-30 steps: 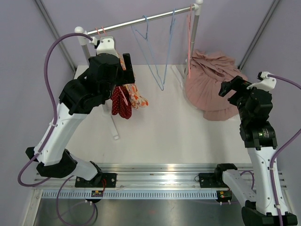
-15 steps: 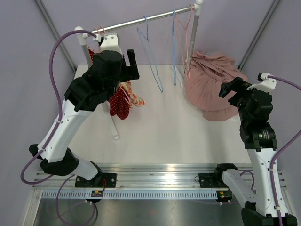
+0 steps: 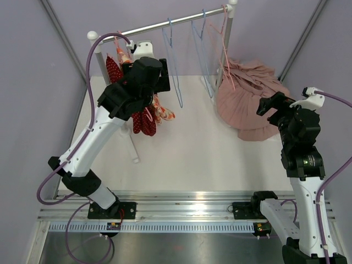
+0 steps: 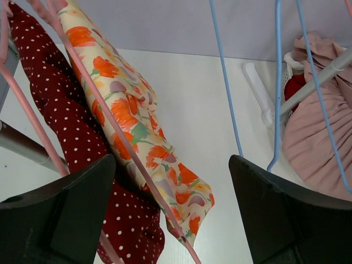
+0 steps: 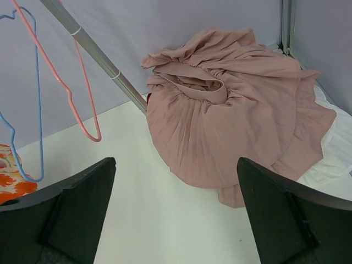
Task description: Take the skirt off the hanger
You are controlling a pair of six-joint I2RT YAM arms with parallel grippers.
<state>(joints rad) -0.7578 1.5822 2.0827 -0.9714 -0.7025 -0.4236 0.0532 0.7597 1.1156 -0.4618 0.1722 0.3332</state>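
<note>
The floral skirt hangs slantwise on its pink hanger at the rail's left end, straight ahead of the left gripper, whose fingers stand apart, and well away from the right gripper, likewise spread.

A metal rail stands over the white table.

Bare table lies open between the hung clothes on the left and the pink heap on the right. Two blue hangers and a pink hanger dangle from the rail above it. Inside the wide gap of the left gripper, the red dotted cloth fills the left and the floral skirt the middle; only a strip at the right is free.
</note>
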